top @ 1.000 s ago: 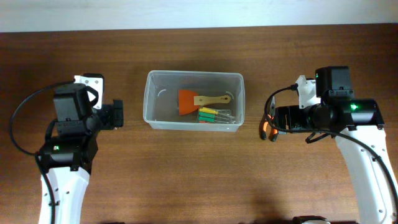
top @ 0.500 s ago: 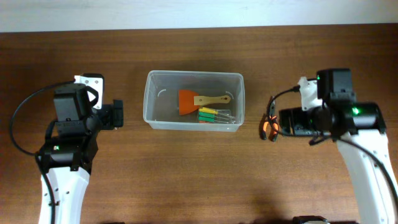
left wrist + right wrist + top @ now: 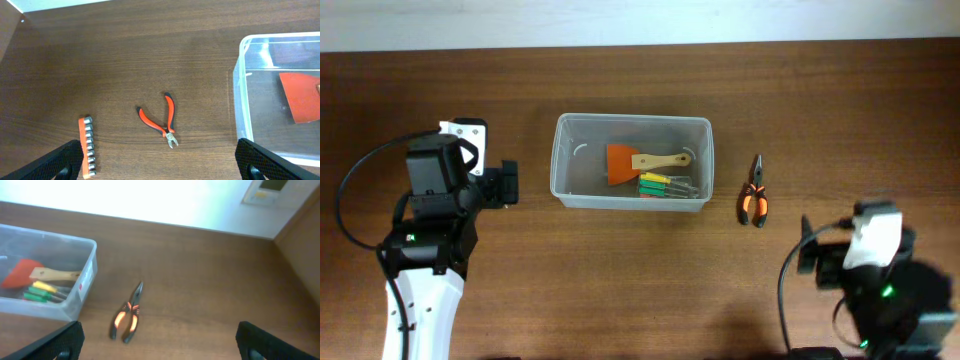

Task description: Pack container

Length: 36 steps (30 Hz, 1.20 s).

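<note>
The clear container [image 3: 632,120] stands mid-table. It holds an orange scraper [image 3: 620,164] with a wooden handle and green and yellow screwdrivers [image 3: 660,186]. Orange-handled pliers [image 3: 753,203] lie on the table just right of it, also in the right wrist view [image 3: 127,316]. My right gripper [image 3: 808,258] is open and empty near the front right, well back from the pliers [image 3: 160,347]. My left gripper [image 3: 508,185] is open and empty left of the container [image 3: 160,170]. The container rim shows in both wrist views [image 3: 243,90] [image 3: 75,239].
The left wrist view shows red-handled cutters [image 3: 162,120] and an orange bit holder [image 3: 87,146] on the table left of the container. The overhead view does not show them. A pale wall runs along the table's far edge.
My right arm has pulled away from the pliers towards the front right of the table. The pliers lie where they were. The left arm has not moved.
</note>
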Motion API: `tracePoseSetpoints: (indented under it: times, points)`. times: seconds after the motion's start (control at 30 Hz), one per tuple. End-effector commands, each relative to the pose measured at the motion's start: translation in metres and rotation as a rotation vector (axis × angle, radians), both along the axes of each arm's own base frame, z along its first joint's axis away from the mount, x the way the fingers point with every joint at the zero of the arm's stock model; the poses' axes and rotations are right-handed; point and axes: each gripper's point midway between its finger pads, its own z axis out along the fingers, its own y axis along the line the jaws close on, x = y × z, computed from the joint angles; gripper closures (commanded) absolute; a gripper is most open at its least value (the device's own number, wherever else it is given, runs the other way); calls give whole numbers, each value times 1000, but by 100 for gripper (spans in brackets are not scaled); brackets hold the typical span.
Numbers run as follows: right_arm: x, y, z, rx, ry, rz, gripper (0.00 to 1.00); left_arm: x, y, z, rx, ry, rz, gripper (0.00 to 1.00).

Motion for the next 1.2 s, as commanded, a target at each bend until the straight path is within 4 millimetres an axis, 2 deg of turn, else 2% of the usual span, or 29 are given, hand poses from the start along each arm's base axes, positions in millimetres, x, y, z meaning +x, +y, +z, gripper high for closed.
tracePoseSetpoints:
  times: [0.0, 0.2, 0.3, 0.4, 1.17]
  points:
    - [-1, -2, -52, 98, 33, -59, 1, 3, 3, 9, 18, -19, 0, 1]
    - [8, 5, -115, 205, 9, -62, 2, 3, 3, 9, 18, -19, 0, 1]
    - [12, 13, -137, 226, 1, -16, 1, 3, 3, 9, 18, -19, 0, 1]
    - [13, 18, -150, 237, -3, 11, 1, 3, 3, 9, 18, -19, 0, 1]
    - [14, 18, -147, 233, -19, 13, 1, 3, 3, 9, 18, -19, 0, 1]
